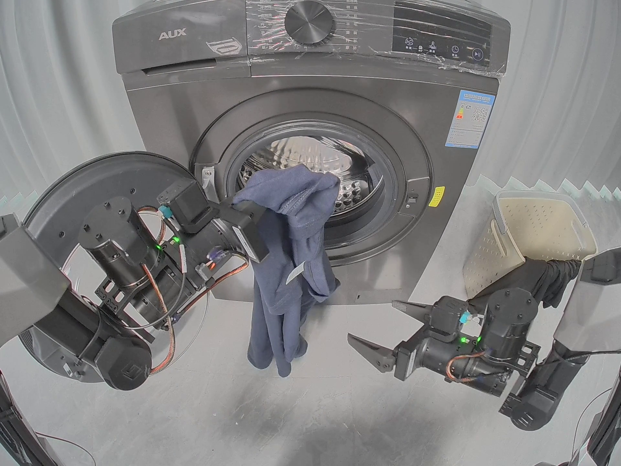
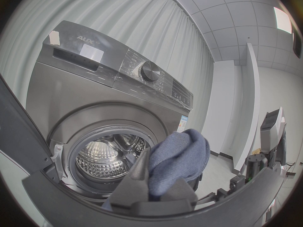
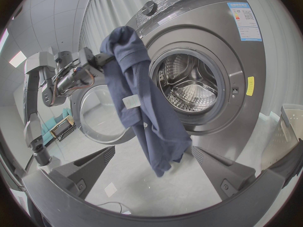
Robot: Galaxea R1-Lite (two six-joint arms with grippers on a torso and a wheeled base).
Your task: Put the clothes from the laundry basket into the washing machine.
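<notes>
A blue shirt [image 1: 294, 241] is pinched at its bunched top by the left gripper [image 1: 249, 218], just before the washer [image 1: 401, 118] mouth. Being soft, light and limp, it is best gripped at a fold. The right gripper [image 1: 372, 321] is spread wide and empty, near the basket [image 1: 543, 221].

Washing machine [image 1: 187, 114]: we find it upper centre, door [image 1: 84, 182] open at left.
Garment [image 1: 291, 247]: centre, hanging before the opening [image 1: 304, 156].
Laundry basket [image 1: 543, 224]: right edge, beside machine.
</notes>
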